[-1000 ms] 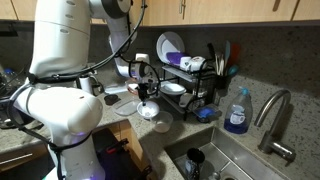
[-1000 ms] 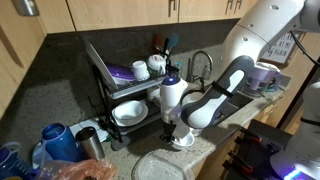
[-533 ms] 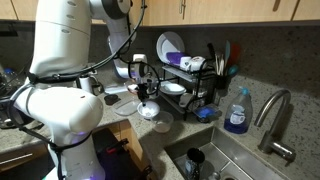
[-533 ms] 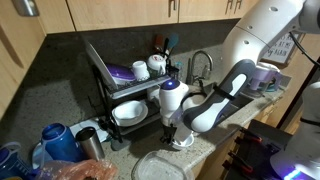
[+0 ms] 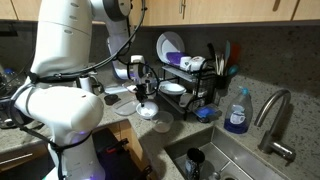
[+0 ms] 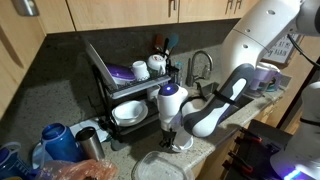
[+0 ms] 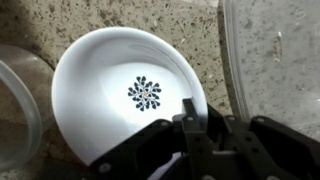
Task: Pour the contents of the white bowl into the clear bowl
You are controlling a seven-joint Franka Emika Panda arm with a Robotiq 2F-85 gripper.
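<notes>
The white bowl [image 7: 110, 90] has a blue flower mark in its middle and looks empty inside. It sits on the speckled counter. My gripper [image 7: 203, 115] is shut on its near right rim, one finger inside and one outside. The clear bowl [image 7: 275, 50] lies just right of it, its rim close to my fingers. In both exterior views my gripper [image 5: 147, 98] [image 6: 172, 128] points down at the white bowl [image 5: 148, 110] [image 6: 181, 141], with the clear bowl [image 5: 161, 125] [image 6: 160, 166] next to it near the counter's edge.
A dish rack [image 5: 192, 88] [image 6: 125, 95] with plates and cups stands right behind. A sink [image 5: 215, 160] with a tap and a blue soap bottle [image 5: 237, 112] lies beside it. Another clear rim [image 7: 12, 100] shows at the wrist view's left. A blue water bottle [image 6: 55, 140] stands nearby.
The arm has shifted very slightly sideways over the bowl. The white bowl and the clear bowl have stayed in place.
</notes>
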